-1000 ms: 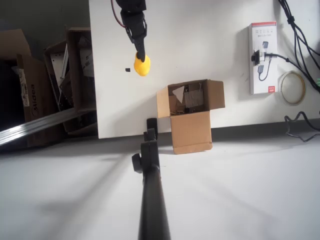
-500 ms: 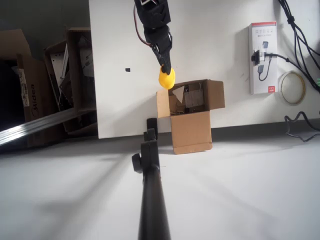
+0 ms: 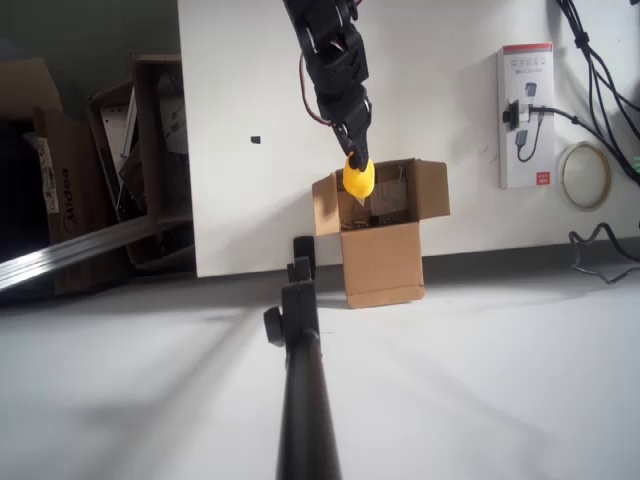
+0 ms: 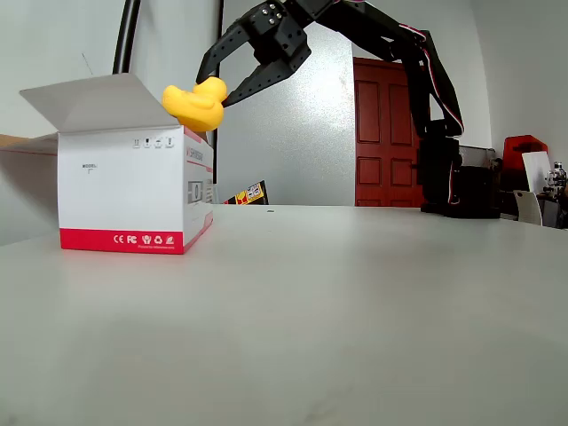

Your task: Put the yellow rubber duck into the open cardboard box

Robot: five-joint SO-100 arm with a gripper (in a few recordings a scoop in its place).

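The yellow rubber duck [image 3: 358, 178] hangs clamped at the tip of the gripper [image 3: 355, 160], clear of the counter [image 3: 450, 120]. In the overhead view it sits over the left part of the open cardboard box [image 3: 380, 225], just inside the left flap, with the mouth of the box spreading to the right of it.

In the fixed view the duck [image 4: 196, 103] sits pinched at the jaw tips of the gripper [image 4: 220, 89]. It appears level with the top of the white and red printed box [image 4: 133, 191] that stands in front. The brown box itself can't be made out there, so height above its rim can't be judged from that view.

Key relation: the duck lies straight below the jaws and the arm reaches in from the top of the overhead picture. The opening's centre lies a bit right and toward the camera from the duck.

Likely step: carry nearly finished, release pending. A drop from here would probably land inside, close to the left wall. The risk is clipping the left flap or the triangular inner flap [image 3: 356, 186] right under the duck. A small nudge toward the centre would make the drop safer.
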